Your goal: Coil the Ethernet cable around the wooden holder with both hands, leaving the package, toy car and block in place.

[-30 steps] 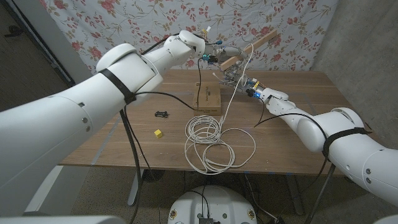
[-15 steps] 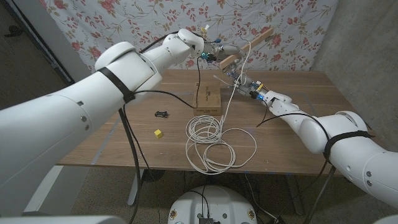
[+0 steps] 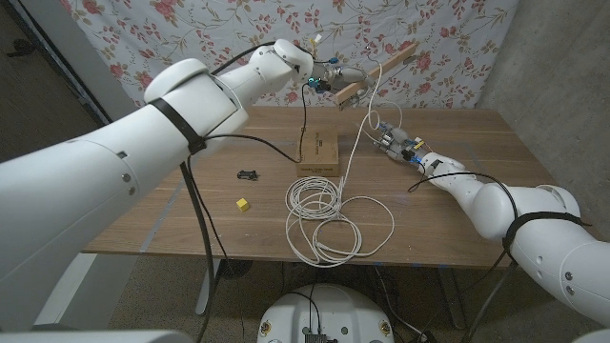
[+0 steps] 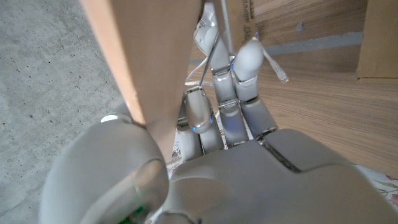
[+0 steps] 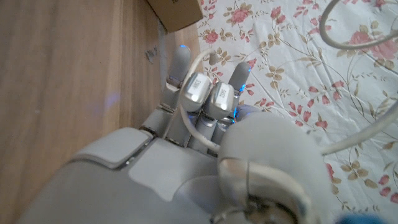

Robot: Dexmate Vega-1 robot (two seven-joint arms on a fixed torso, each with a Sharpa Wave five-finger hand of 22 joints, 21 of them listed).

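Trailing from the raised pale wooden holder, the thin white Ethernet cable drops past the table's far side and spreads into several loose overlapping loops on the brown wooden table, near its front edge. The holder is a flat light-wood bar, held tilted above the table's far edge in front of the floral backdrop cloth. The left hand grips the holder's lower end; in the left wrist view the fingers curl beside the wood, with the cable's clear plug end just past them. The right hand hovers over the table's far right part, and in the right wrist view its fingers close around a strand of the cable that loops over its back.

A flat tan cardboard package lies on the table beyond the loops. A small black toy car and a small yellow block sit well to the loops' left, apart from each other.

How many turns of cable lie on the holder cannot be made out. The holder's lower end shows just past the left hand's fingers, but the right hand's fingertips are too small to read in the head view.
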